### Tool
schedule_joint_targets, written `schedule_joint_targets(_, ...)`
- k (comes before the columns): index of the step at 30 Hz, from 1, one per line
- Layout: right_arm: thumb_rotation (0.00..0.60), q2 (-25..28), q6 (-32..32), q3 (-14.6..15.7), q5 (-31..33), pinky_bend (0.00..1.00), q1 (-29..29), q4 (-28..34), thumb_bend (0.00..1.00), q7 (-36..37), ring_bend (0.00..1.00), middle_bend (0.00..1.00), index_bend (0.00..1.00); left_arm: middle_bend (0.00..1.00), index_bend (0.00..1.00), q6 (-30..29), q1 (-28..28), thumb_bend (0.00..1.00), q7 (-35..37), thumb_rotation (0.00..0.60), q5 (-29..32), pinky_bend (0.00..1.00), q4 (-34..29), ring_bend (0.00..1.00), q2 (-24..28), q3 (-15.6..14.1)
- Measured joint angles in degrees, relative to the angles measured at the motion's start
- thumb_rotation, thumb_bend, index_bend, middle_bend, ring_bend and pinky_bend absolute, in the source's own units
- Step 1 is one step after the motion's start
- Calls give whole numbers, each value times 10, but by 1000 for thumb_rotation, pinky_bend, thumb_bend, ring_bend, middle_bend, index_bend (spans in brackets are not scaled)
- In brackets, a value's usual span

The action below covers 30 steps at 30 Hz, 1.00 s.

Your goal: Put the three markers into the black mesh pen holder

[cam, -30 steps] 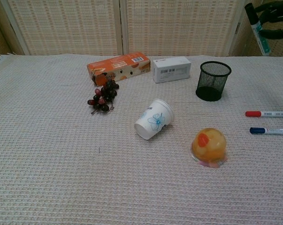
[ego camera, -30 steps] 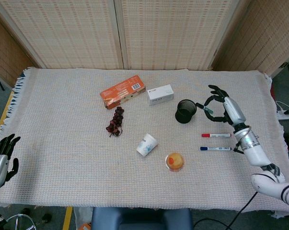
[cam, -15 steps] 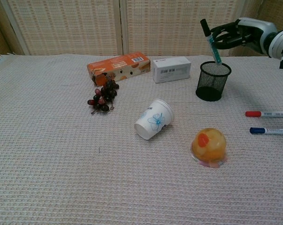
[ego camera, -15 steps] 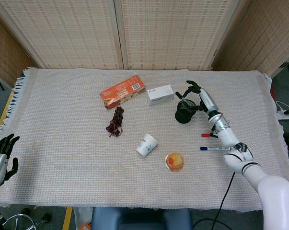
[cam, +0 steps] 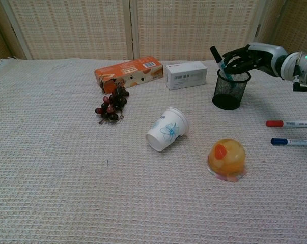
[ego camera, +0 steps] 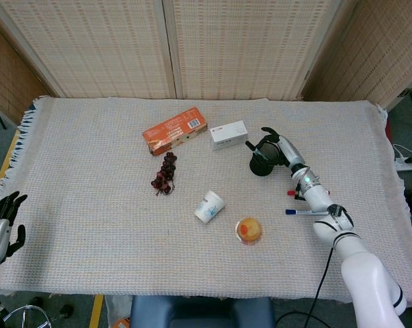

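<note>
The black mesh pen holder [ego camera: 262, 162] [cam: 230, 89] stands upright right of centre. My right hand [ego camera: 276, 149] [cam: 243, 56] hovers over its mouth and pinches a green marker [cam: 219, 59], whose lower end dips inside the holder while its black cap sticks out up and to the left. A red-capped marker [cam: 290, 123] [ego camera: 292, 193] and a blue-capped marker [cam: 291, 142] [ego camera: 305, 212] lie flat to the right of the holder; my right forearm hides most of the red one in the head view. My left hand [ego camera: 1, 227] hangs at the table's near left edge, holding nothing.
An orange box [ego camera: 174, 130] and a white box [ego camera: 228, 134] lie to the left of the holder. A grape bunch [ego camera: 165, 173], a tipped paper cup [ego camera: 209, 206] and a jelly cup [ego camera: 249, 229] sit mid-table. A woven cloth [ego camera: 89, 225] covers the table.
My right hand has carried the green marker leftward from beside the holder to above it, then lowered it so its tip enters the mouth. The left hand stayed put.
</note>
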<state>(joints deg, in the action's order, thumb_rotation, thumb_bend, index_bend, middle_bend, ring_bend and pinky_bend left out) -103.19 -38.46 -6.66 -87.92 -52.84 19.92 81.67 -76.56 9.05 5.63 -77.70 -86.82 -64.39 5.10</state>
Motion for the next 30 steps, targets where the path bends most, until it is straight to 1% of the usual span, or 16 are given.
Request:
schedule_joint_targets(2,600,3,0,4,-1,0,0,1,327,2,124,55,245,0,99,-1,0,606,-1,600,0,99,-1,0,0,0)
schedule_joint_targets(7,600,22,-12,6,1,0,2,14,327,4,118,55,136,0,99,-2,-2,606,0,600,3,99,-1,0,1,1)
schedule_joint_targets(10,600,36,-28,7,2,0,7,29,327,-5,117,55,110,0,98,-2,-1,607,-1,600,2,99,-1,0,1,1)
schedule_joint_targets(12,600,46,-45,7,3,0,11,43,327,-12,117,55,109,0,98,-1,-1,607,-3,600,2,100,-2,0,1,0)
schedule_joint_targets(16,600,73,-104,6,0,0,26,86,327,-46,117,55,114,0,99,-3,-1,606,-4,600,1,99,-3,0,1,0)
schedule_joint_targets(19,600,102,-156,6,0,0,46,137,327,-112,116,55,156,0,99,-5,-2,604,-6,600,-1,99,-5,0,1,0)
schedule_joint_targets(22,600,142,-186,9,5,0,75,217,327,-214,115,55,200,0,98,-5,-1,604,-7,600,-2,99,-7,0,2,0)
schedule_joint_targets(25,600,189,-206,16,19,0,111,319,327,-346,115,55,258,0,99,-5,-1,604,-8,600,-3,99,-10,0,3,0)
schedule_joint_targets(26,600,208,-213,20,28,0,127,361,327,-403,115,55,270,0,99,-6,-1,604,-8,600,-4,99,-10,0,3,-1)
schedule_joint_targets(30,600,261,-231,39,71,0,184,479,327,-590,115,55,288,0,99,-9,-1,604,-10,600,-9,99,-14,0,4,-2)
